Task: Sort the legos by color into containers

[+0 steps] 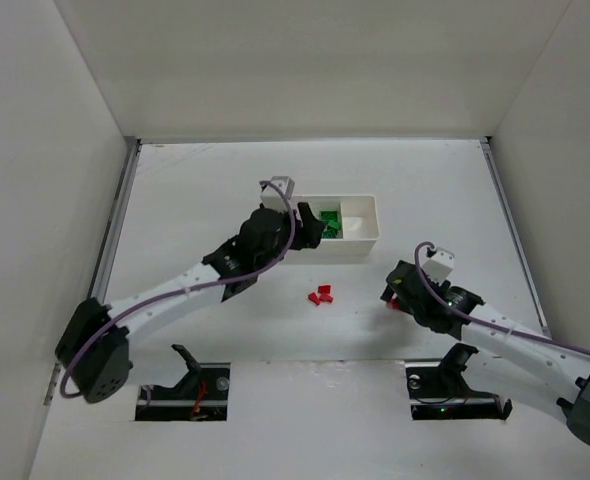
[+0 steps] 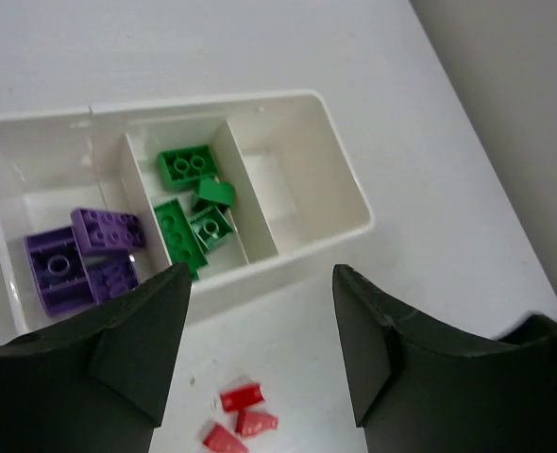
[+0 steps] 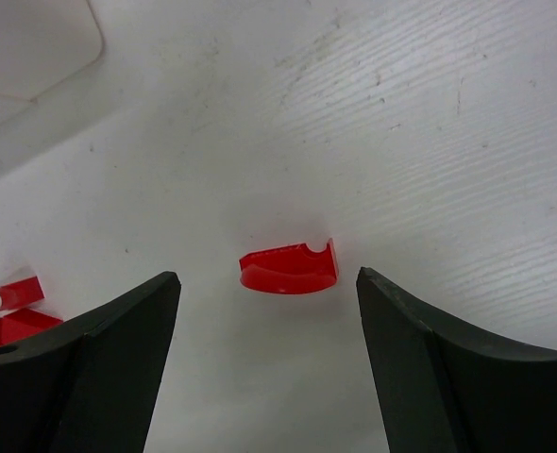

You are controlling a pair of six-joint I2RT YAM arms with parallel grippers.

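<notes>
Right gripper (image 3: 266, 304), jaws apart, empty: small red curved plastic brick (image 3: 290, 268) lies between them, frame centre. Left gripper (image 2: 260, 288), jaws apart, empty, above white three-compartment plastic tray (image 2: 358, 202).

Sorted: purple bricks (image 2: 78, 255), left compartment; green bricks (image 2: 192, 209), middle.

Outstanding: red bricks (image 2: 240, 417) loose on table (image 2: 420, 283); right compartment (image 2: 293, 189) empty.

Red cluster cropped at lower edge; count uncertain.

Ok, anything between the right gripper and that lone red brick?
Nothing visible. The red brick lies on the table just ahead of the right gripper, centred on its open fingers; the other red bricks lie off to the side.
</notes>
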